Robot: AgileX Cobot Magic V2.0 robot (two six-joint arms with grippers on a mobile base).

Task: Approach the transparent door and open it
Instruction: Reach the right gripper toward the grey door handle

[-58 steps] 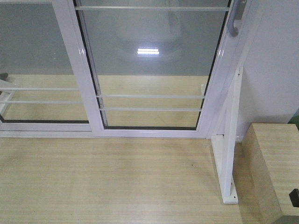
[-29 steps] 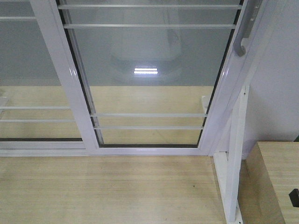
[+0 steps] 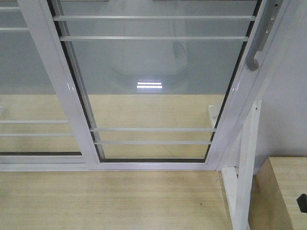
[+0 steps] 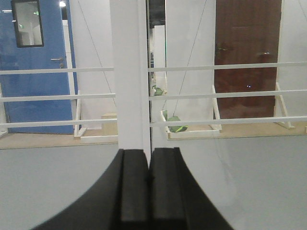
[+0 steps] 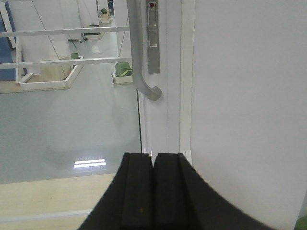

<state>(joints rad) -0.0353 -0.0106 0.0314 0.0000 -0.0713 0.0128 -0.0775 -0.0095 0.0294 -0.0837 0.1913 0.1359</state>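
- The transparent door (image 3: 153, 81) is near, right in front.
- Its handle (image 5: 138, 52) is above the right pincer (image 5: 153, 184), not touching.
- The left pincer (image 4: 147, 179) and right pincer are both clenched, empty.

Transparent door (image 3: 153, 91): tall clear glass panel in a white metal frame (image 3: 153, 166), upright, filling the front view from 9 to 3 o'clock. Thin white horizontal bars (image 3: 153, 38) run in pairs, one pair at 12 o'clock and one low toward 6. Pull handle (image 5: 137, 52): silver-grey, curved at its lower end, vertical on the right stile at 1 o'clock. Small lock (image 5: 152, 28) sits just beside it, with a red dot on top. Right stile lies against the jamb.
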